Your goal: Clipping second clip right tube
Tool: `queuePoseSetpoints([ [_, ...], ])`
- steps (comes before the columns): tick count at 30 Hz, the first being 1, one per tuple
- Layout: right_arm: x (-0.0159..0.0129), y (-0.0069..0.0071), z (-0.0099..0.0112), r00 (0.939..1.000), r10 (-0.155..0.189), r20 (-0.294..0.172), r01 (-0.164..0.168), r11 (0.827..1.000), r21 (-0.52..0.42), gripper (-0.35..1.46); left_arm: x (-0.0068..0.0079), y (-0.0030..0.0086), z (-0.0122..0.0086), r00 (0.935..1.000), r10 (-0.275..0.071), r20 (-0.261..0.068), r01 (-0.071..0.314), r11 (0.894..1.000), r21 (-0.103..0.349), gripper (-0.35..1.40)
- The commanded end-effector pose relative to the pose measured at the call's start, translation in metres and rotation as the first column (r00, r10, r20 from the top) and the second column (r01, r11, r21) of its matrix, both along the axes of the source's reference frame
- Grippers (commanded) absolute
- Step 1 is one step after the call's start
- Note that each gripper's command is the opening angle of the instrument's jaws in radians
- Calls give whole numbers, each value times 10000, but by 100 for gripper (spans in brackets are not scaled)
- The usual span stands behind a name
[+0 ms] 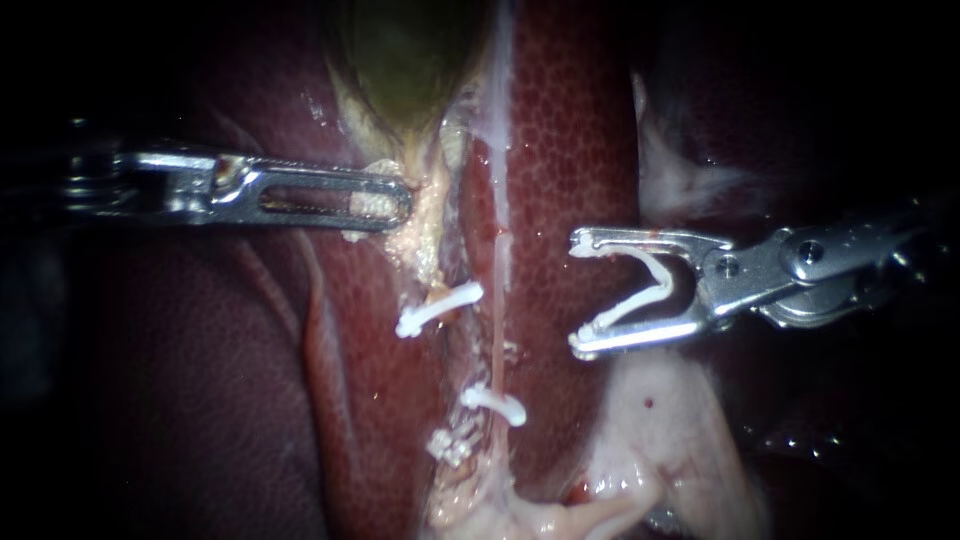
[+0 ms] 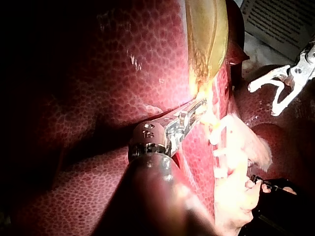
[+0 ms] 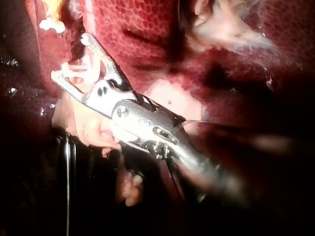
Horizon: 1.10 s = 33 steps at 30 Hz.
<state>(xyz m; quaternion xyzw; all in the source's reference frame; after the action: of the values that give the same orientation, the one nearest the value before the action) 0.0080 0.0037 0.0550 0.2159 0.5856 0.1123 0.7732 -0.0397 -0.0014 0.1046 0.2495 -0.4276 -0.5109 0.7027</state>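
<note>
One open clip (image 1: 625, 310) sits gripped in my right instrument's (image 1: 575, 294) wide-spread jaws, beside the right tube (image 1: 497, 350) and clear of it; my left instrument (image 1: 403, 205) clamps the gallbladder (image 1: 400, 60).

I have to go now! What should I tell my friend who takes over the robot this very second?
Left instrument: jaws shut on pale tissue just below the gallbladder.
Right instrument: carries an open clip seated between its jaws, beside the right tube and not touching it.
Done: a lower clip already crosses the right tube. An upper clip sits further left.
Left to do: put the open clip around the right tube, probably above the lower clip, and squeeze it shut.
</note>
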Motion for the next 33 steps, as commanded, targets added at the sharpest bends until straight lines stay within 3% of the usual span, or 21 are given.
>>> queuePoseSetpoints([
  [1,0,0,0,10000,-15,23,15,10000,-2,59,0,0,-1,10000,3,3,-3,10000,-1,-35],
  [7,1,-1,0,10000,-14,24,14,10000,-6,59,9,5,-9,10000,71,68,-72,10000,68,-35],
  [12,2,-2,1,10000,-33,8,33,10000,-4,59,24,16,-31,10000,34,18,-34,9999,161,-35],
  [21,3,-2,2,10000,-27,12,27,10000,-6,59,49,32,-71,9991,-377,173,375,9993,78,-35],
  [28,6,-6,8,10000,-76,-25,76,10000,31,59,53,33,-74,9990,-412,179,410,9991,75,-35],
  [33,14,-20,27,9997,-257,31,255,9988,417,58,53,33,-73,9990,-413,178,412,9991,72,-35],
])
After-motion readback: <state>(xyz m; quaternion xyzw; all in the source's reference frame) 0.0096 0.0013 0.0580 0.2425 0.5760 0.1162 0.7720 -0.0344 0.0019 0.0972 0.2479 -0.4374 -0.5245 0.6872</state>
